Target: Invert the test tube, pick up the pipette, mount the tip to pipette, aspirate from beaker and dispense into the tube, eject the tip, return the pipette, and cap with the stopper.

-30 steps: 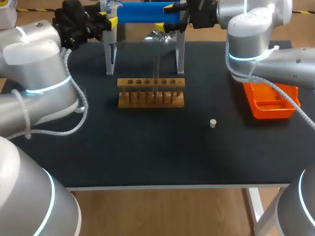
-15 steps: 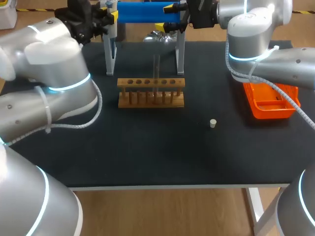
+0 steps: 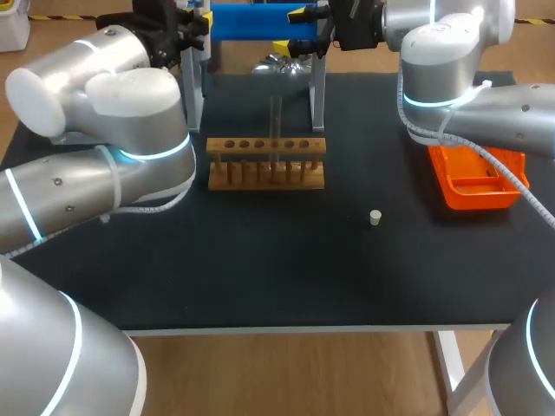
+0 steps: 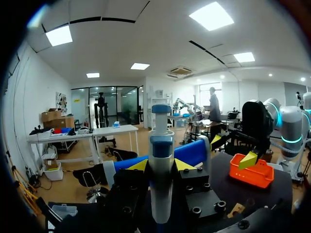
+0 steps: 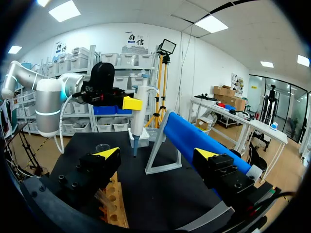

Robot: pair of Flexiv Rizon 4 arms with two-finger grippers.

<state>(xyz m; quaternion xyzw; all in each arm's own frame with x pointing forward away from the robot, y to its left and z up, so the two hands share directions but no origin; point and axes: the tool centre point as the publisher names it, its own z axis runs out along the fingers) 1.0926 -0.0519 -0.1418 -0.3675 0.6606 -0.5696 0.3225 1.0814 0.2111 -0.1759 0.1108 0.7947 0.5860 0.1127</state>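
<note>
My left gripper [image 4: 161, 165] is shut on the white and blue pipette [image 4: 161, 145], held upright at the left end of the blue-barred stand [image 3: 251, 21] at the table's back. From the right wrist view the pipette [image 5: 138, 116] hangs above the table with its thin lower end bare. My right gripper [image 3: 293, 30] stands open at the stand's right end, its fingers on either side of the blue bar [image 5: 194, 138]. A test tube [image 3: 276, 121] stands in the wooden rack [image 3: 266, 162]. The small pale stopper [image 3: 375, 217] lies right of the rack. A shiny metal thing sits on the floor behind the table.
An orange tray [image 3: 475, 178] sits at the table's right side under my right arm. My left arm's big elbow [image 3: 139, 113] hangs over the table's left part, close to the rack. The stand's white legs [image 3: 192, 100] rise behind the rack.
My left arm has swung its elbow rightward over the table, and its gripper with the pipette has shifted slightly right by the stand. The right arm has not moved.
</note>
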